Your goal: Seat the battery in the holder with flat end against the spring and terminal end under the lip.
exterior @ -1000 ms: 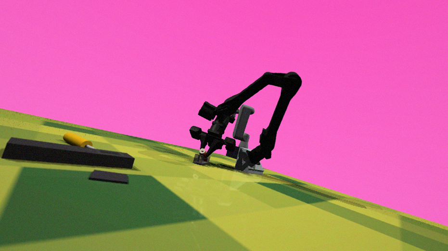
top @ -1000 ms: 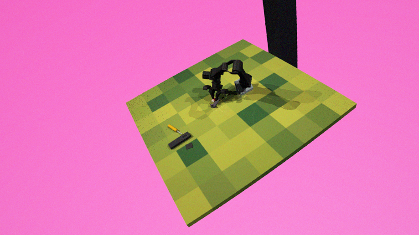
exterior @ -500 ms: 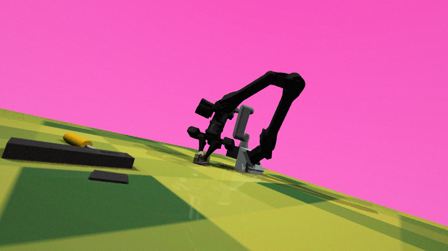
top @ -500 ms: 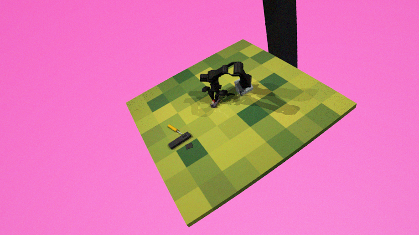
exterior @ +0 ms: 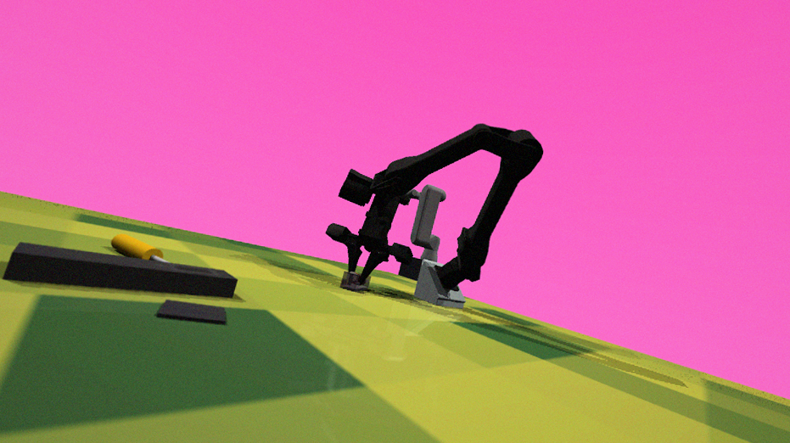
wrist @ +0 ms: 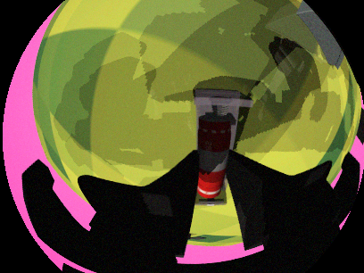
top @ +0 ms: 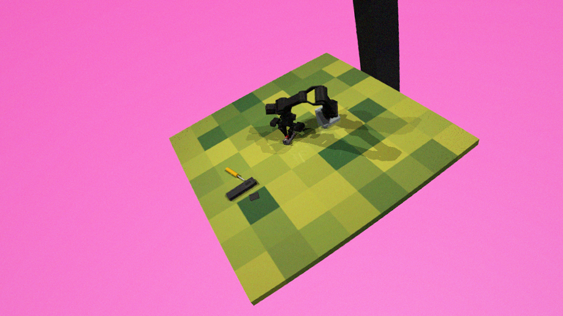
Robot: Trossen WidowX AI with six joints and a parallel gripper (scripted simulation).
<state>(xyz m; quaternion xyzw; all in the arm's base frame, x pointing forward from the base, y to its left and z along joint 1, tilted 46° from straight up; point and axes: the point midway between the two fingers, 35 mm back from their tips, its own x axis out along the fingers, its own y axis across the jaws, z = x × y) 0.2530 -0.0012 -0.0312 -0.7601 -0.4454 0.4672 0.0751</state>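
Observation:
The red battery [wrist: 213, 138] lies lengthwise between the side walls of the grey holder [top: 286, 142] [exterior: 353, 286] [wrist: 217, 93]. Its flat end is against the spring [wrist: 221, 108], which looks compressed in the wrist view. Its other end, with a white ring, is near the holder's opposite end wall; whether the terminal is under the lip and whether the battery is fully level cannot be told. My gripper [top: 286, 135] [exterior: 358, 276] [wrist: 210, 154] is shut on the battery, with its fingertips down at the holder. The fingers hide part of the holder's side walls.
A long black block [top: 241, 189] [exterior: 120, 274], an orange-handled screwdriver [top: 231, 172] [exterior: 134, 247] and a small dark plate [top: 254, 196] [exterior: 192, 312] lie away from the holder. My grey arm base [top: 328, 121] [exterior: 439, 291] stands nearby. A black pillar [top: 377, 29] rises behind the table.

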